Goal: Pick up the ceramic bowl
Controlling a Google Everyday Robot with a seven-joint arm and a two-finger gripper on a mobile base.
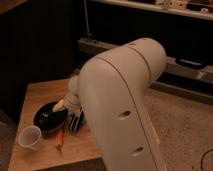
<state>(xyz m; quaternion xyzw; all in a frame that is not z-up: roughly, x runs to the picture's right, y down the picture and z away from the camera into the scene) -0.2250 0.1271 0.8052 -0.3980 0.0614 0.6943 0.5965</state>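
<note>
The ceramic bowl [46,119] is round, shallow and glossy black, and sits on the wooden table [45,90] at the left. My gripper [56,111] reaches down from the big white arm [120,100] and is over the bowl's right rim, with a pale finger tip in the air above the bowl. The arm hides the rest of the gripper.
A small translucent plastic cup [29,137] stands at the table's front left. A flat black ribbed object [76,121] lies right of the bowl. A thin orange item [59,140] lies in front of the bowl. Dark shelving stands behind.
</note>
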